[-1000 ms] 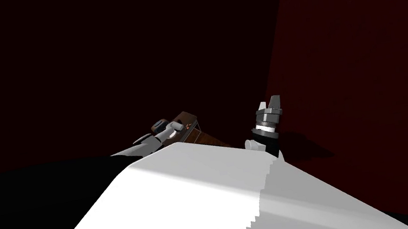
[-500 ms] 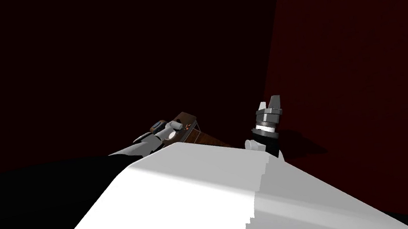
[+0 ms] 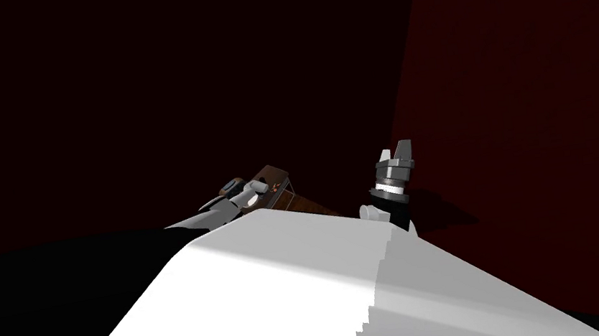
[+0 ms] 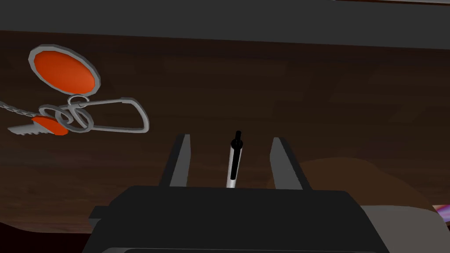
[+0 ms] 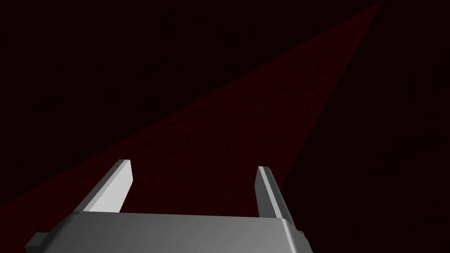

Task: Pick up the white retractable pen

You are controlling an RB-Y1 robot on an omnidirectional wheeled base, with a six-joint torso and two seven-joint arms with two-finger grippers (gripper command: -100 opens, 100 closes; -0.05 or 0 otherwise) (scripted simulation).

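Since the earlier head frames, the left forearm has shifted slightly over the brown table [image 4: 307,101]; the right arm holds its raised position unchanged.

Left gripper [image 4: 229,138]: fingers spread, gripping nothing. The pen [image 4: 234,163] lies on the table between the two fingers, roughly parallel to them, with a gap on each side and no contact. It has a white barrel, a black clip and a black tip pointing away from the gripper body.

Further out, well apart from the pen, a key ring [image 4: 79,116] rests on the same surface. It carries an orange disc [image 4: 63,70], an orange-headed key [image 4: 41,126] and a grey wire loop [image 4: 118,115].

Right gripper [image 5: 193,165]: fingers spread and empty, raised beside the table against a dark red wall.
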